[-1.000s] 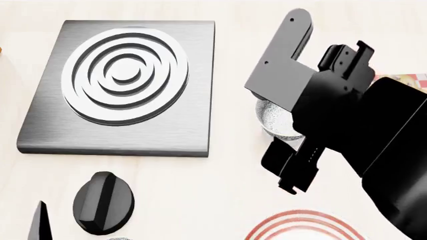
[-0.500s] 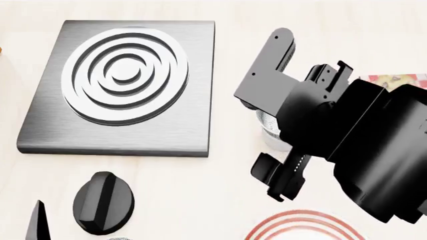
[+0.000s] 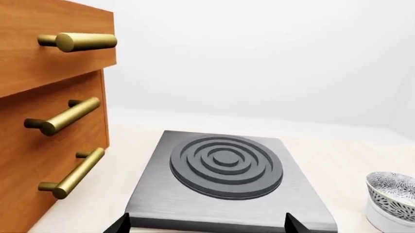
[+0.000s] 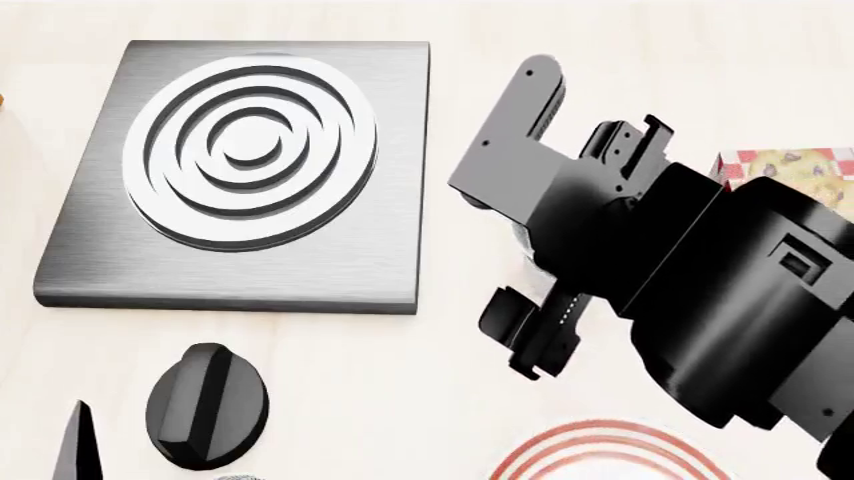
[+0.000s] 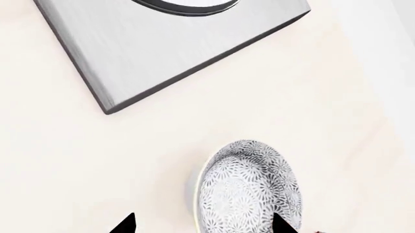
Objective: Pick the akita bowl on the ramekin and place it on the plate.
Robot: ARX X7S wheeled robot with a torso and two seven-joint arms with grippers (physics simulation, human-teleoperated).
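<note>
While the brushed grey square hob plate and the black knob beside it lie unmoved, the black right gripper has slid leftward and down over the last second, and its body now hides the speckled grey akita bowl, which the right wrist view shows seated on the white ramekin between spread, empty fingertips. The grasp looks imminent. The red-ringed white plate waits nearby, bare. The left gripper shows two parted tips, holding nothing.

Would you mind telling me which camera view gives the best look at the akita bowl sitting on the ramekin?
The right wrist view: the akita bowl shows almost whole, between the open right gripper fingertips. The left wrist view catches only part of it at the frame edge, atop the ramekin. In the head view the arm hides it.
</note>
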